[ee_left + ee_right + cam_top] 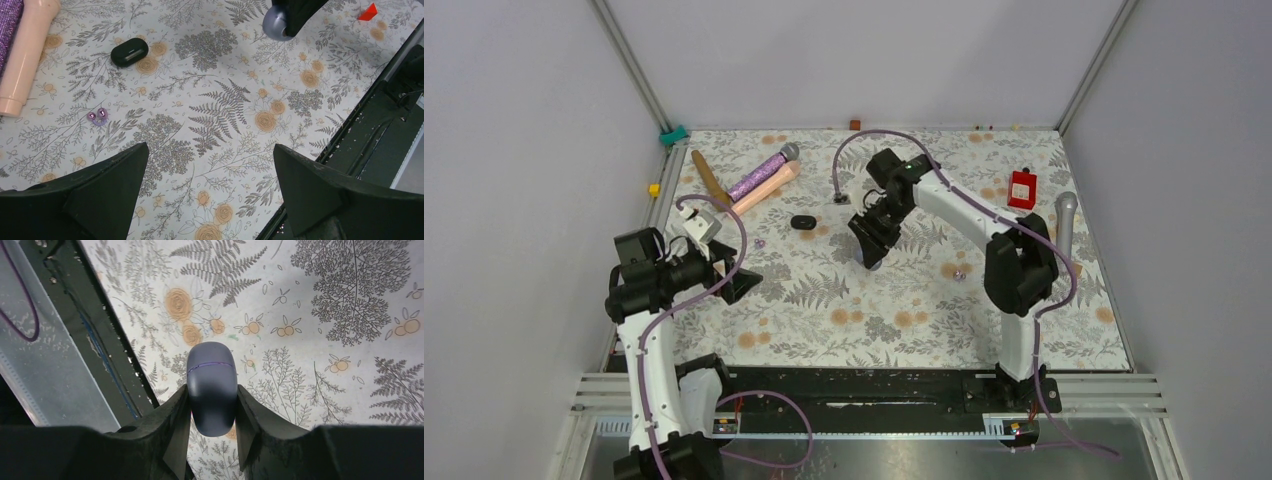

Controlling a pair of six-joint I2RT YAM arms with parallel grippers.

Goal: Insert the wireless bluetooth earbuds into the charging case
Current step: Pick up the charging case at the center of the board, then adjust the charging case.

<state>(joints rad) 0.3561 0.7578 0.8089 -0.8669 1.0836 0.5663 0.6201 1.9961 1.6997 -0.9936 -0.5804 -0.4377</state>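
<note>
My right gripper (212, 391) pinched a closed grey charging case (212, 372) above the floral mat (325, 295), while my left gripper (210, 149) hung wide open near one purple earbud (98, 116).

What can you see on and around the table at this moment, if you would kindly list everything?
grey-blue case: one, grey-blue, gripped in the right pincer
black case: one, black, on the cloth, left of centre
purple earbud: one, purple, on the cloth near the left pincer
lone bud: one, purple, right of centre
glitter microphone: one, purple, far left
peach cylinder: one, peach, beside that microphone
wooden stick: one, brown, far left
red object: one, red, far right
grey microphone: one, grey, right edge
yellow cube: one, yellow, off the cloth, left
left pincer: one, black, open
right pincer: one, black, shut on the grey-blue case
</note>
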